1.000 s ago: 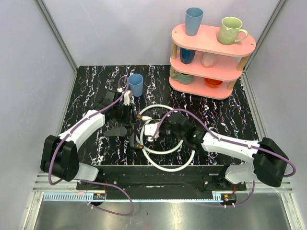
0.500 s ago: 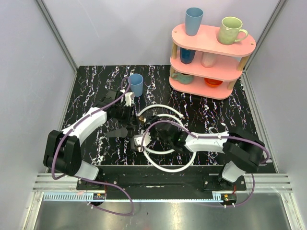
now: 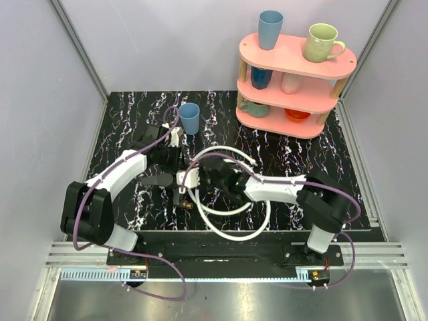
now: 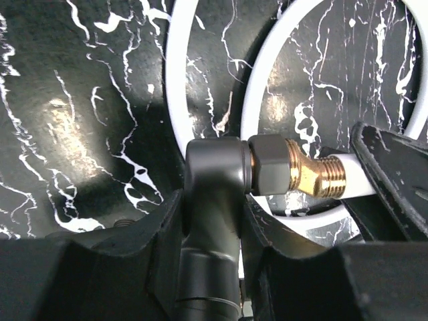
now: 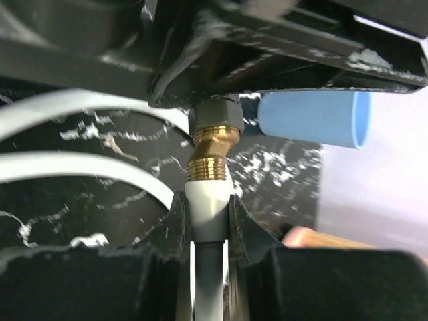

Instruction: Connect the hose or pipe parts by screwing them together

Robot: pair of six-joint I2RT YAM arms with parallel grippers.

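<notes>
Right wrist: right hand (image 5: pixel 208 215) clamps hose (image 5: pixel 207 197), left hand (image 4: pixel 212 234) seemingly grips grey fitting (image 4: pixel 214 167); blue cup (image 5: pixel 311 119) behind.

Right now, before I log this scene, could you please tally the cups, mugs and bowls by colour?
Blue cups: 3
Green mugs: 2
Pale cup: 1
Orange bowl: 1
Total: 7

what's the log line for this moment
left tool: shut on grey fitting | right tool: shut on white hose | hose end at brass fitting
</notes>
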